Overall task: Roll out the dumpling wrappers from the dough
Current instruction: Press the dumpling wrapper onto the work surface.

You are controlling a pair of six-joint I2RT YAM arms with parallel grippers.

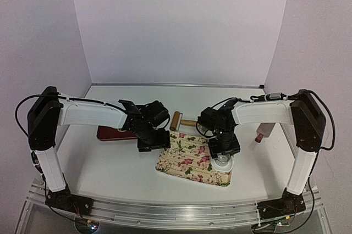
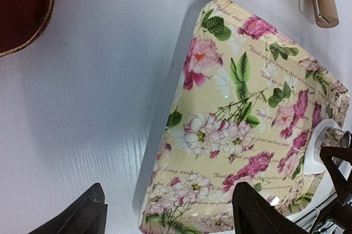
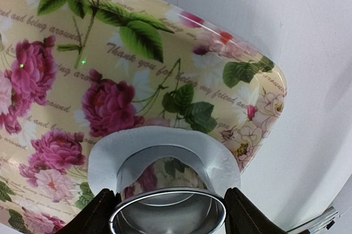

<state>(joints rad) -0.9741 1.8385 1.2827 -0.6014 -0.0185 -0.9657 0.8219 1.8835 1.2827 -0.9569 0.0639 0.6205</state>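
1. The right tool (image 3: 169,205) is hanging low over the near right corner of the flowered tray (image 3: 110,53). One finger is sitting on each side of the metal ring (image 3: 168,213).
2. Those fingers are pressing right up against the ring's rim, at a middling spread. I cannot tell whether they are truly pinching it or only bracketing it.
3. The dough (image 3: 220,160) is lying flat on the tray as a soft white sheet. It is wrapping around the ring's far side, so it is sitting just ahead of and beneath the right fingers.
4. That sheet is looking thin, limp and a bit tacky. It is likely to stretch or tear if pulled, so lifting it by an outer edge would be the gentler hold.
5. The ring is looking stiff and slick, and its opposite walls are the natural grip.
6. No clean cut wrappers are showing. What is lying inside the ring is unclear.
7. The left tool (image 2: 170,217) is standing wide with nothing in it. It is hovering over the tray's left edge and the bench (image 1: 110,179), well apart from the dough.
8. The rolling pin (image 1: 177,120) is resting just past the tray's far edge, with neither tool touching it.
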